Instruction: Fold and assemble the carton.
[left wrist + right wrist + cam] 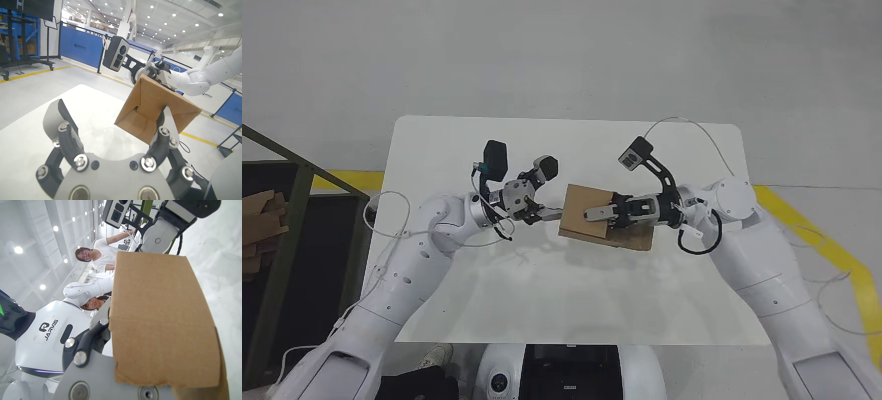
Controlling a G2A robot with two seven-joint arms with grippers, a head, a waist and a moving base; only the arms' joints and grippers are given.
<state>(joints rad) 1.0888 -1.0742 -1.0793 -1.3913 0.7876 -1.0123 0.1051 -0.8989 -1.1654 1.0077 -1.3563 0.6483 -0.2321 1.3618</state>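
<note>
A brown carton (604, 216) is held above the middle of the white table (492, 150). My right gripper (594, 213) is shut on the carton, with one finger lying across its top face. In the right wrist view the carton (162, 317) covers most of that gripper, leaving one finger (103, 313) showing beside its edge. My left gripper (542, 208) is open at the carton's other end. In the left wrist view one of its fingers (168, 121) rests against the carton's (157, 108) open end by a folded-in flap, while the other finger (66, 117) stands apart over the table.
A dark frame with cardboard sheets (262, 220) stands left of the table. Yellow floor tape (802, 220) runs past both sides. Bare tabletop lies in front of and behind the carton.
</note>
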